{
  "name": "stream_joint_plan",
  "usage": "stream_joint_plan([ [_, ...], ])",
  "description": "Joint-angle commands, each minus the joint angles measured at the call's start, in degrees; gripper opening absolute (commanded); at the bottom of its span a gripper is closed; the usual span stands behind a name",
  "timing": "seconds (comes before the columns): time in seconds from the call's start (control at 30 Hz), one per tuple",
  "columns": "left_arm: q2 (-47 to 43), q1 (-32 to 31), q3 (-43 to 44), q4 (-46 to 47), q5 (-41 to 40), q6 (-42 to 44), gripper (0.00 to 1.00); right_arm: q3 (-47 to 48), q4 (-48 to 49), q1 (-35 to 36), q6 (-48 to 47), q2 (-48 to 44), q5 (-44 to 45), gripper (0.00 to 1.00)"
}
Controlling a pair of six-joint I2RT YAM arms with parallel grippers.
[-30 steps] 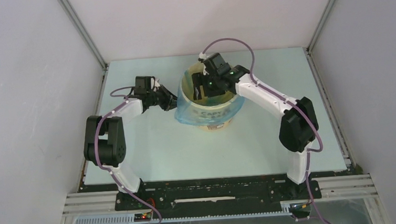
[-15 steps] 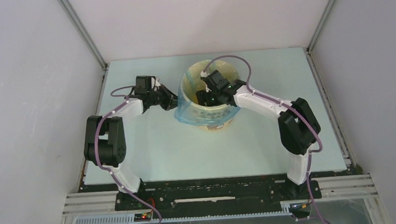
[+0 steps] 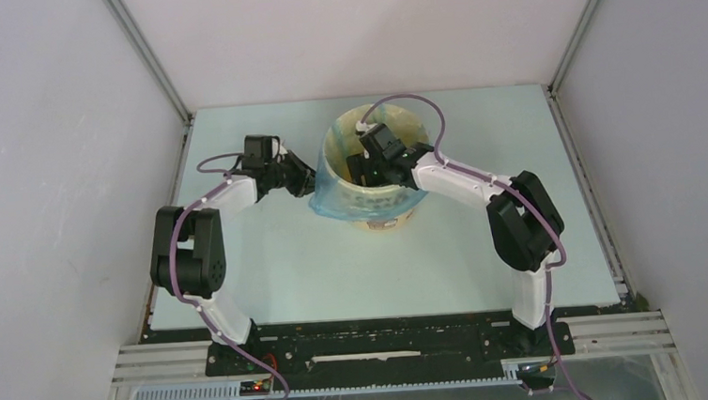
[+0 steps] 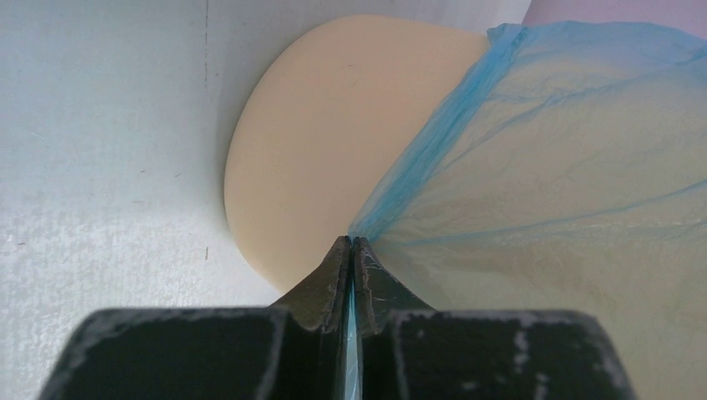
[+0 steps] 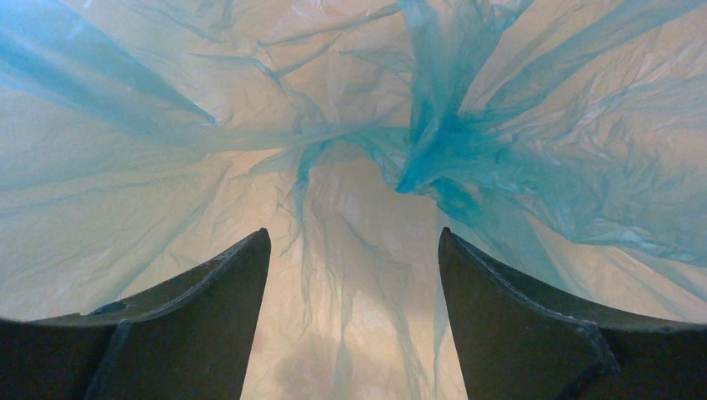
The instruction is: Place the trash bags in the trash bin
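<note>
Trash bag: the trash bag (image 3: 358, 200) is thin, light blue, see-through and wrinkly. It is pulled over the trash bin. From the top it wraps the near and left outside of the bin, and it goes over the rim and down inside.
Bag inside: in the right wrist view the trash bag (image 5: 450, 158) covers the yellow inside of the bin. It bunches into darker blue folds in the middle.
Bag edge: in the left wrist view the trash bag (image 4: 542, 167) stretches tight from the pinched corner across the side of the bin.
Trash bin: the trash bin (image 3: 387, 218) is a round pale-yellow bucket. It stands upright near the far middle of the table. Some brown letters peek out under the bag on its near side.
Left gripper: the left gripper (image 3: 304, 180) is just outside the bin, on its left. Its fingers (image 4: 333, 275) are squeezed tight on the edge of the bag, and a thin blue strip shows between them.
Right gripper: the right gripper (image 3: 367, 166) reaches down into the mouth of the bin from the right. Its fingers (image 5: 225, 292) are spread wide with nothing between them. The bag lies past the tips.
Purple cable: a purple cable (image 3: 419, 99) loops over the far rim of the bin.
Table: the table (image 3: 289, 270) is pale blue-green and flat.
</note>
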Motion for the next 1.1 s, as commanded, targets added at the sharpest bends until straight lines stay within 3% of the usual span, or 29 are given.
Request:
stream_joint_plan([
  [0.0, -1.3, -1.5, 2.4, -2.1, 1.9, 2.1, 0.1, 1.2, -0.8, 0.1, -1.2, 0.9, -0.4, 0.83],
  [0.13, -2.3, -0.8, 4.3, -4.6, 0.6, 4.9, 0.19, 10.7, -10.9, -0.4, -2.0, 0.3, -1.4, 0.85],
  [0.27, -3.8, 0.6, 6.1, -8.4, -1.9, 8.4, 0.36, 20.8, -19.5, -0.6, -3.3, 1.4, -0.7, 0.85],
  [0.47, -8.6, 4.7, 5.6, -12.1, -5.4, 12.8, 0.58, 23.1, -20.5, -1.0, -4.2, -1.4, 0.8, 0.87],
  [0.77, -17.0, 5.1, 0.9, -16.6, -8.0, 16.7, 0.66, 17.0, -13.7, -4.9, -6.7, 0.7, 7.8, 0.86],
  [1.07, -25.6, 5.1, -3.2, -20.4, -9.1, 17.2, 0.7, 10.1, -1.8, -4.1, -5.3, 5.7, 6.7, 0.85],
])
